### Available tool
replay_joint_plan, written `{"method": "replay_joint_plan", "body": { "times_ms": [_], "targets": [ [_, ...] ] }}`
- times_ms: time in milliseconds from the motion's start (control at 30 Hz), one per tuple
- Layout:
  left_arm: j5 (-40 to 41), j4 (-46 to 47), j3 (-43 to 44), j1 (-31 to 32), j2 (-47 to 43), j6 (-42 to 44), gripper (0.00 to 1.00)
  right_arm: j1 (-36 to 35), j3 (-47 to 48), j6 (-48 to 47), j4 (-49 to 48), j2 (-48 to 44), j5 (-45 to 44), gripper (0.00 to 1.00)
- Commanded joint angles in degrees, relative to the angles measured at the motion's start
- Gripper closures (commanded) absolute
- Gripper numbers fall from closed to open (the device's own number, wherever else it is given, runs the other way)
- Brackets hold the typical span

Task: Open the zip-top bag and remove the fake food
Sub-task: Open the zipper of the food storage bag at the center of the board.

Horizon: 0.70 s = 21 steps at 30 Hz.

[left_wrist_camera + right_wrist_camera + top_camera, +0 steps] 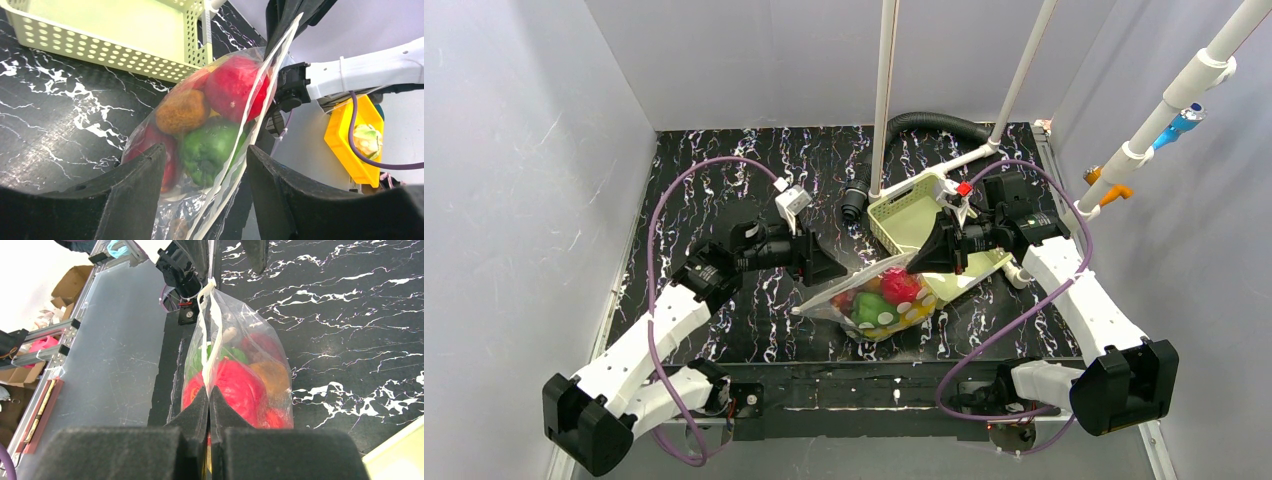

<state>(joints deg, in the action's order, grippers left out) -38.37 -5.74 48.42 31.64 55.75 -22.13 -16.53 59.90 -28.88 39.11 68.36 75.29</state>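
The zip-top bag (876,306) hangs slanted over the table's near middle, clear with white dots. Inside it is the fake food: a red round fruit (232,87), a green piece (207,150) and a brownish piece (182,111). My right gripper (209,390) is shut on the bag's top strip at its right end (924,262) and holds it up. My left gripper (205,150) is open at the bag's left end (829,268). Its fingers stand on either side of the white zip strip (260,105), with a gap on the left side.
The pale green slotted basket (904,215) stands just behind the bag, lying at an angle under my right gripper. A black hose (929,122) and white poles (886,90) rise at the back. A yellow bin (357,135) lies beyond the table's near edge.
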Motion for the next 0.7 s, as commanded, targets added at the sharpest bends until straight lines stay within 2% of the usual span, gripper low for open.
{"method": "replay_joint_plan", "body": {
  "times_ms": [0,233,667],
  "targets": [
    [-3.9,3.9,-0.6,1.4,0.7,0.8,0.42,-0.3,2.2,-1.1,0.6,-0.9,2.2,0.99],
    [-2.7,4.4,-0.7,2.9,2.4,1.0,0.50,-0.3,1.9,-1.2,0.5,-1.1,2.1,0.99],
    [-1.0,3.2,0.4,6.3,5.0,1.8,0.57,-0.3,1.5,-1.2,0.4,-1.6,1.8,0.99]
  ]
}}
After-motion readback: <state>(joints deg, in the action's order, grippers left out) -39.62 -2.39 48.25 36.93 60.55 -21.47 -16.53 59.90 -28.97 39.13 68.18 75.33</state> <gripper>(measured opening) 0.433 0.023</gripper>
